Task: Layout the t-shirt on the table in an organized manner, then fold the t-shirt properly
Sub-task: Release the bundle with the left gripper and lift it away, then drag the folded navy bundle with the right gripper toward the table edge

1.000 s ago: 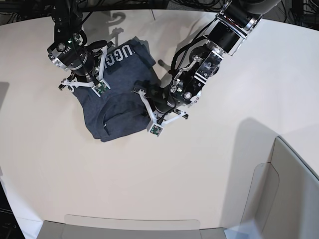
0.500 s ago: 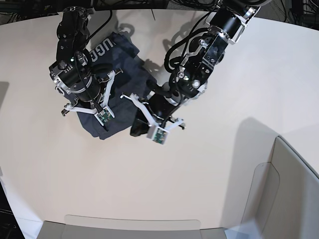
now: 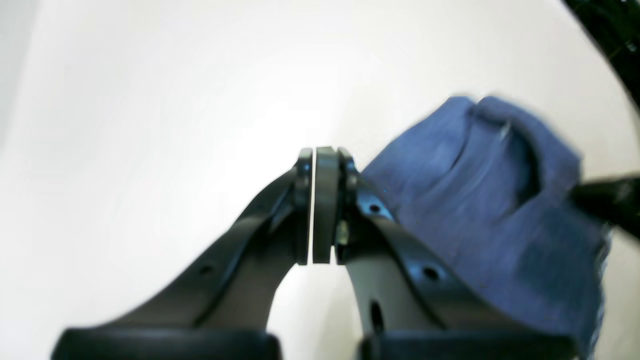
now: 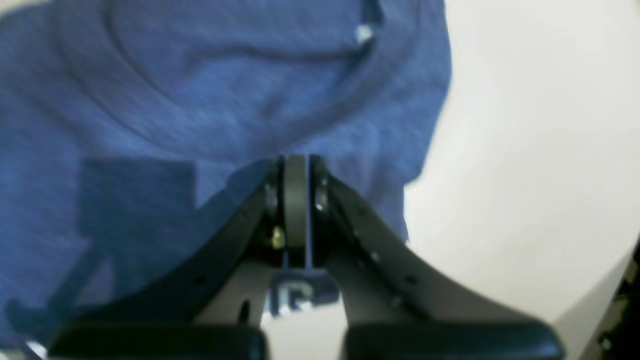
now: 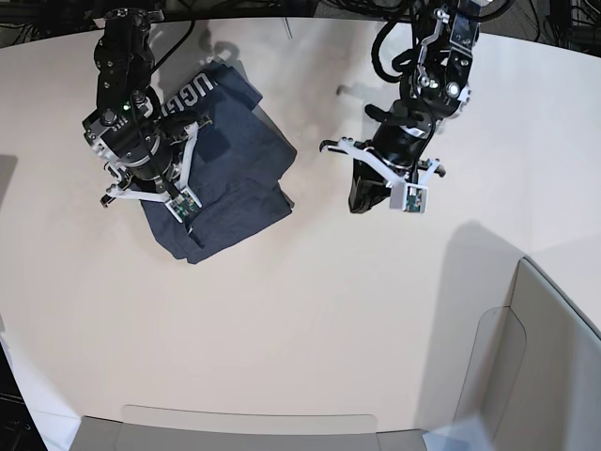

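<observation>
The table (image 5: 310, 319) is lying wide and pale under me, and the t-shirt (image 5: 221, 178) is sitting bunched on its far left part, lettering showing at the top edge. My left gripper (image 3: 320, 210) has pulled away from the cloth and is now hanging over bare tabletop, jaws pressed together on nothing; my right gripper (image 4: 295, 200) is hovering above the shirt, likewise closed and empty

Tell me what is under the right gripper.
The crumpled t-shirt lies under the shut right gripper, with its collar just ahead. The table beneath the cloth is covered there; bare table shows only beside the shirt.
</observation>
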### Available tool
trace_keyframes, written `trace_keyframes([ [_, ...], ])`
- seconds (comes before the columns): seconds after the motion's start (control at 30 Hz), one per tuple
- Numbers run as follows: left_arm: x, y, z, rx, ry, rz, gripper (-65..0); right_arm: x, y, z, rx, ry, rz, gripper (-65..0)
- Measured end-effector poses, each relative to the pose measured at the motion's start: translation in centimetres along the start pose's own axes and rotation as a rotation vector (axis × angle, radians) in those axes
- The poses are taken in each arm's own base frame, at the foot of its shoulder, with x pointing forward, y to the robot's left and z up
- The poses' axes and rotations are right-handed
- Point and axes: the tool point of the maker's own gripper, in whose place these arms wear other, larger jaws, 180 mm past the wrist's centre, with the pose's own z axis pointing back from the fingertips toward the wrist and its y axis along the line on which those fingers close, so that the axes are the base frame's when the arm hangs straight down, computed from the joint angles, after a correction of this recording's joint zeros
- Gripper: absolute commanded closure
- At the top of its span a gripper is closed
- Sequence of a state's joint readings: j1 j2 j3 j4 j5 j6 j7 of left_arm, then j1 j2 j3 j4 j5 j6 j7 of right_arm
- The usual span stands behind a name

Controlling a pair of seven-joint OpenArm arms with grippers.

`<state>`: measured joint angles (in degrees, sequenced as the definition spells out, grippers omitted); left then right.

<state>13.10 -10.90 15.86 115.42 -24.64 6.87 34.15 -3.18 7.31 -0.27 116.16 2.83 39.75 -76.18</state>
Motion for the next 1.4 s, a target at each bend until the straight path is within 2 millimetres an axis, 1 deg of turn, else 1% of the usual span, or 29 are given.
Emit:
trace_keyframes([
  [0.1,-2.0,2.7,1.5,0.079,0.046,0.024,0.0,-0.4,-0.2,-0.2,-0.008,0.015,0.0,0.0],
  [0.2,-3.7,3.7,2.5,0.115,0.085,0.042,0.0,-0.7,0.2,-1.4,-0.009,0.036,0.0,0.0],
  [0.33,-4.4,3.3,2.7,0.101,0.103,0.045,0.0,-1.2,1.1,-2.9,0.002,0.054,-0.01,0.0],
  [0.4,-4.6,3.4,2.8,0.109,0.107,0.048,0.0,-1.4,1.5,-3.4,0.017,0.066,-0.016,0.0],
  [0.57,-6.2,3.6,3.7,0.119,0.148,0.056,0.0,-2.7,2.0,-4.9,0.052,0.097,-0.044,0.0],
  [0.67,-6.7,3.6,4.0,0.122,0.157,0.06,0.0,-3.3,0.8,-5.4,0.049,0.054,-0.13,0.0],
  [0.73,-7.2,3.6,4.2,0.126,0.175,0.064,0.0,-4.1,-0.1,-5.7,0.026,0.038,-0.179,0.0],
  [0.87,-8.2,3.5,4.7,0.127,0.199,0.069,0.0,-5.7,-1.1,-5.5,-0.038,-0.006,-0.281,0.0],
  [1.07,-9.3,3.4,5.4,0.129,0.23,0.077,0.0,-10.3,-3.3,-4.0,-0.121,0.036,-0.362,0.0],
  [1.17,-9.6,3.4,5.6,0.129,0.238,0.078,0.0,-13.0,-4.7,-2.9,-0.174,0.071,-0.42,0.0],
  [1.33,-10.5,3.3,6.1,0.129,0.263,0.083,0.0,-17.7,-7.3,-0.7,-0.265,0.187,-0.462,0.0],
  [1.4,-10.8,2.7,6.1,0.117,0.27,0.084,0.0,-19.3,-8.3,0.0,-0.294,0.234,-0.47,0.0],
])
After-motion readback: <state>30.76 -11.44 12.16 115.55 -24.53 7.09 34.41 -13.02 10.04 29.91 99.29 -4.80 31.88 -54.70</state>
